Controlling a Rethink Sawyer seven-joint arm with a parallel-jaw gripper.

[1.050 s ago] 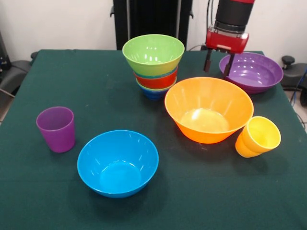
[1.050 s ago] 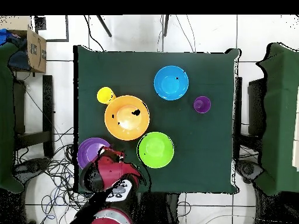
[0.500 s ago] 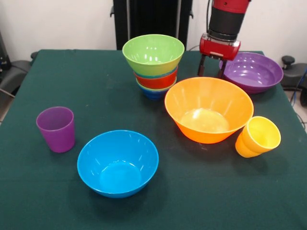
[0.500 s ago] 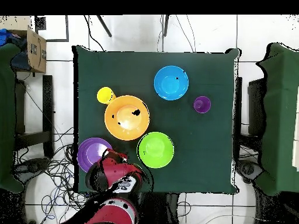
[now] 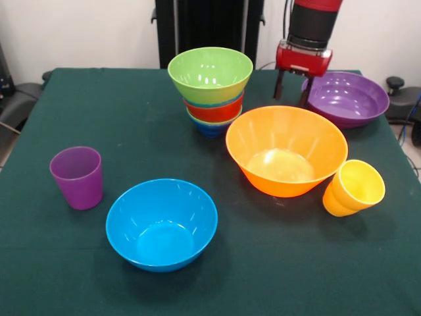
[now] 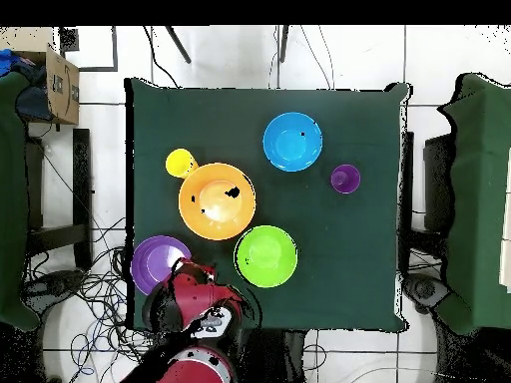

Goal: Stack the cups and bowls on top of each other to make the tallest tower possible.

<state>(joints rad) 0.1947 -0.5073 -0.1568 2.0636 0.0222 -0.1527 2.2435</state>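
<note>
tower [image 5: 212, 92]: green over red-orange, blue (lowest) | cups: purple [image 5: 77, 176], yellow [image 5: 353, 188] | table [image 5: 99, 118]: dark green

You get bright, even light from above. White glare spots sit on the glossy green plastic bowl [image 5: 210, 72] and the large orange plastic bowl [image 5: 286, 150]. Soft shadows lie on the dark green tablecloth [image 5: 131, 125]. Everything is in focus.
</note>
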